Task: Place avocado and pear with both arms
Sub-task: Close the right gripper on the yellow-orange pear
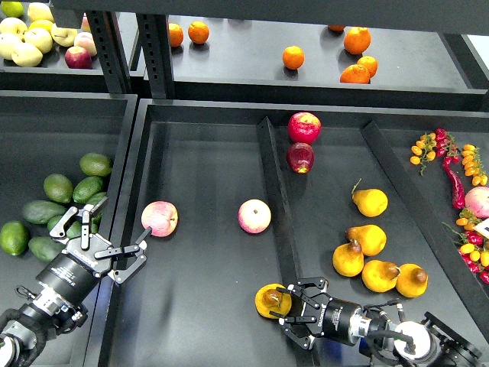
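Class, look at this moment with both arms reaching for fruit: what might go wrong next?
1. The right pincer sits against the pear beside the divider; a nudge may roll it away.
2. The left pincer is open near the avocados and a pink apple; it might grab the wrong fruit.

Orange-yellow, brown-patched pear (271, 300); dark green avocado (76, 227)

Left gripper (98, 232), fingers spread, hangs over the divider between the avocado bin and the centre tray (206, 321); a dark avocado (74, 228) lies partly behind it. Right gripper (293, 311), fingers apart, sits against the brown-patched pear (269, 300). Two pink apples (160, 219) rest in the centre tray. Yellow pears (370, 258) cluster right of the divider; oranges (293, 57) occupy the rear shelf.
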